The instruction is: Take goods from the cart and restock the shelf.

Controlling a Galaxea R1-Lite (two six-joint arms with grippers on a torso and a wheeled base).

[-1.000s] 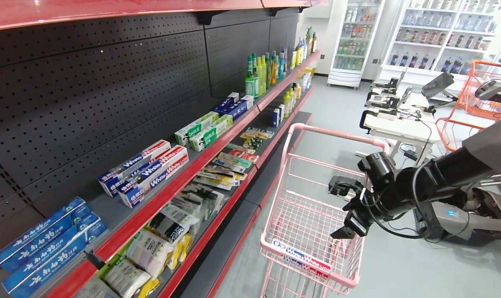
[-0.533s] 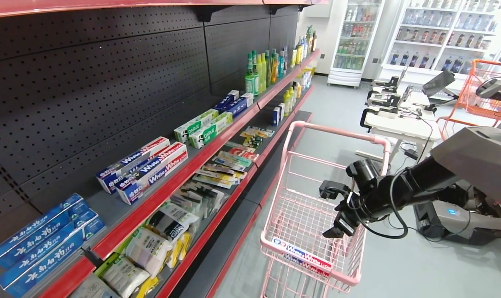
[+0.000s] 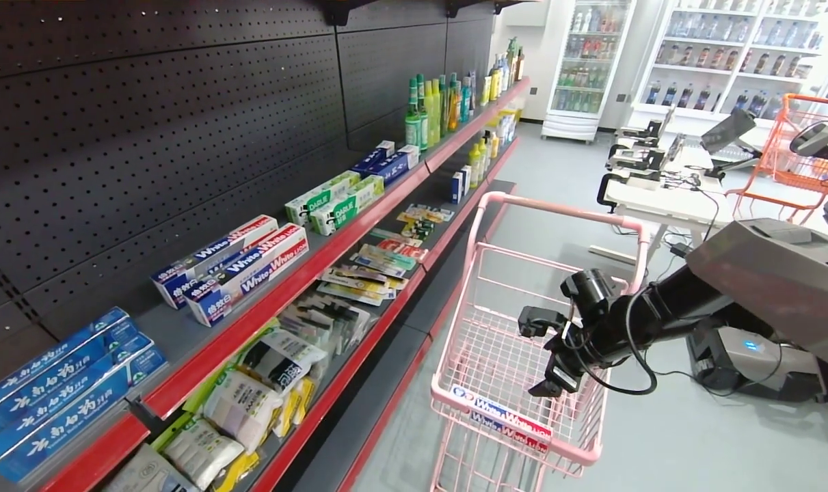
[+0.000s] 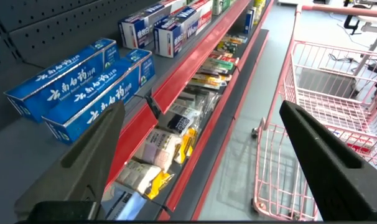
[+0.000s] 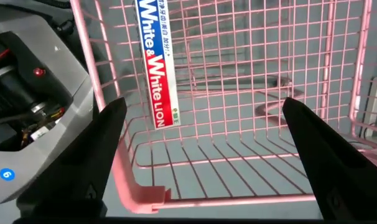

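A pink cart (image 3: 595,454) stands in the aisle beside the shelf (image 3: 359,225). A red, white and blue toothpaste box (image 3: 502,418) leans against the basket's near wall; the right wrist view shows the same toothpaste box (image 5: 156,62) against the mesh. My right gripper (image 3: 534,355) hangs open over the basket, above and just behind the box, with nothing between its fingers. From its wrist, the right gripper (image 5: 201,155) looks down into the cart (image 5: 139,193). My left gripper (image 4: 201,162) is open and empty, level with the blue boxes (image 4: 83,87) on the shelf (image 4: 176,87).
Matching toothpaste boxes (image 3: 243,268) lie on the upper shelf, between blue boxes (image 3: 58,383) and green ones (image 3: 331,201). Packets (image 3: 249,403) fill the lower shelf. A white desk (image 3: 660,205) and an orange cart (image 3: 790,157) stand beyond. Open floor lies right of the pink cart.
The head camera has tilted down slightly. My right gripper has moved left and lower, farther over the cart basket, staying open.
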